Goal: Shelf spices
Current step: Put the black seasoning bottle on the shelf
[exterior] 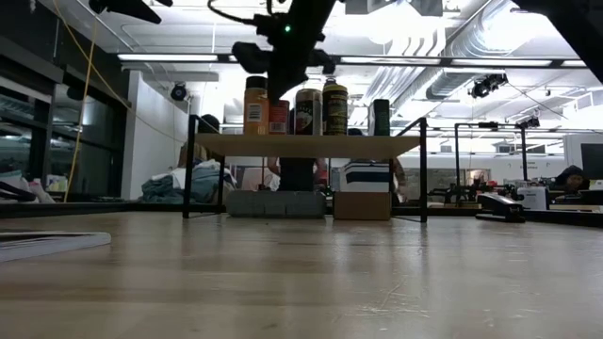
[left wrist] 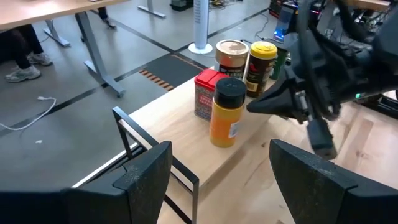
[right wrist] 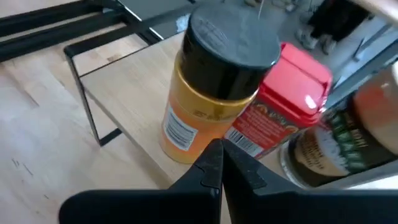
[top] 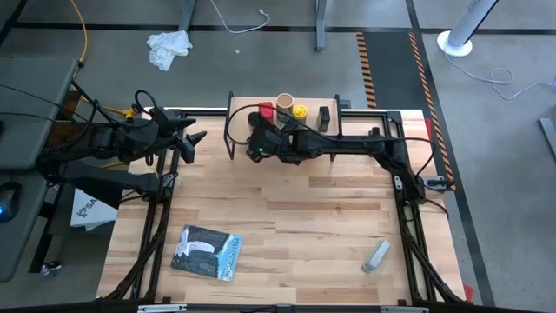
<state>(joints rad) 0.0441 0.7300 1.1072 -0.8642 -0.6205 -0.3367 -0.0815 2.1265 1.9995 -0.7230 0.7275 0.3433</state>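
The shelf [top: 239,104] stands at the table's far edge, its wooden top on thin black legs [exterior: 188,169]. On it stand, in a row, the amber jar with a black cap [left wrist: 225,115], the red tin [left wrist: 205,93], the tan cylinder [left wrist: 231,59], the yellow jar [left wrist: 261,62] and the black tin [exterior: 381,116]. My right gripper [right wrist: 217,158] is shut, slanting down over the shelf's near edge, its tips close beside the amber jar [right wrist: 208,93] and red tin [right wrist: 283,106]. My left gripper [top: 195,139] hangs open at the table's left, pointing toward the shelf. My right gripper's shut fingertips [left wrist: 254,106] stand at the amber jar's side, coming slanting down from the table's right side. Whether they touch the jar cannot be told. The jar stands upright on the shelf top.
A blue-grey case [top: 207,252] lies near the front left and a small grey bar [top: 376,256] at the front right. Under the shelf sit a cardboard cube [exterior: 363,204] and a grey block [exterior: 278,203]. Bare table lies between shelf and front edge.
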